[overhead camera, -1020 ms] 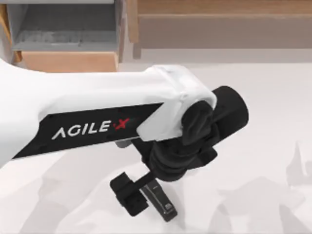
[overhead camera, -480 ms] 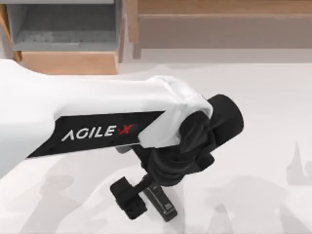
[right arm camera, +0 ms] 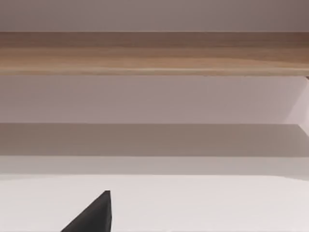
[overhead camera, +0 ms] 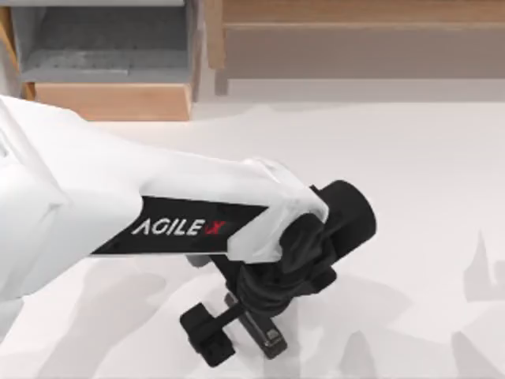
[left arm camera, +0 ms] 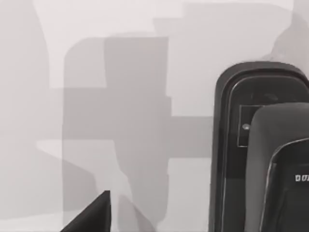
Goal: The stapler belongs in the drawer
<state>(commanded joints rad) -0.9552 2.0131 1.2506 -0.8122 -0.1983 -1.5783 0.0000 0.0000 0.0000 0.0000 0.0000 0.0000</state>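
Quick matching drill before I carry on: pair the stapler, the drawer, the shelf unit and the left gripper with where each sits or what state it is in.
Things:
1. stapler
2. drawer
3. shelf unit
4. left gripper

Places or states:
A. long, brown, far edge toward the right
B. pulled open, far left corner
C. jaws apart, straddling a black object
D. flat on the table, near edge

Pairs: 1-D, 2-B, 3-A, 4-C
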